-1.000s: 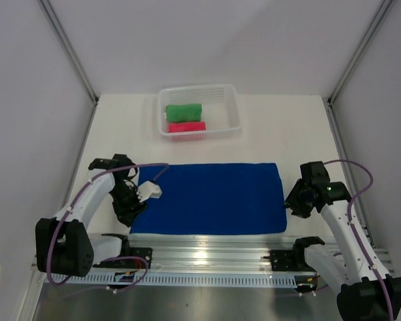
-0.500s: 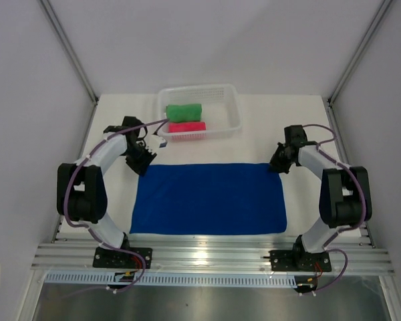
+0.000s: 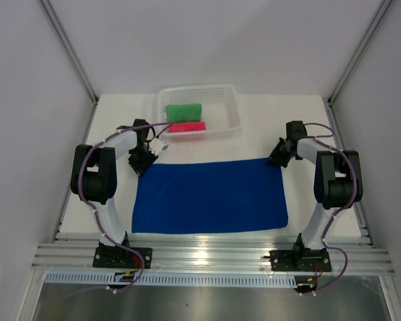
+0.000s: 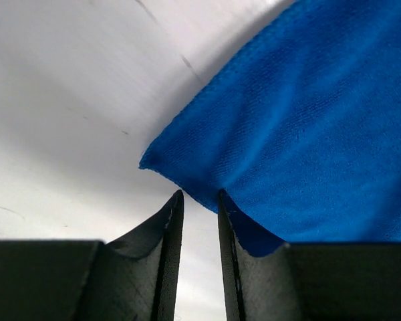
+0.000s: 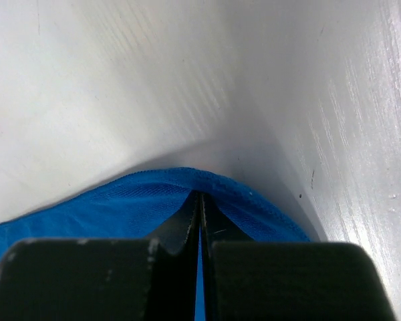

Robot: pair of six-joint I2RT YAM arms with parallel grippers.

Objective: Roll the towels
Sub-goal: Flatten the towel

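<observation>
The royal blue towel (image 3: 210,197) lies spread flat on the white table. My left gripper (image 3: 141,166) is at its far left corner. In the left wrist view the fingers (image 4: 168,221) stand a narrow gap apart with the towel's corner (image 4: 307,120) right at their tips, and bare table shows between them. My right gripper (image 3: 279,158) is at the far right corner. In the right wrist view it (image 5: 200,195) is shut on the towel's edge (image 5: 120,200). The green towel (image 3: 184,110) and the pink towel (image 3: 187,126) lie rolled in the basket.
The white mesh basket (image 3: 235,107) stands at the back centre of the table, just behind the blue towel's far edge. Metal frame posts rise at the back left and right. An aluminium rail runs along the near edge by the arm bases.
Both arms have swung from the towel's near sides out to its far corners. The right gripper has closed on the far right corner, which still lies on the table.
</observation>
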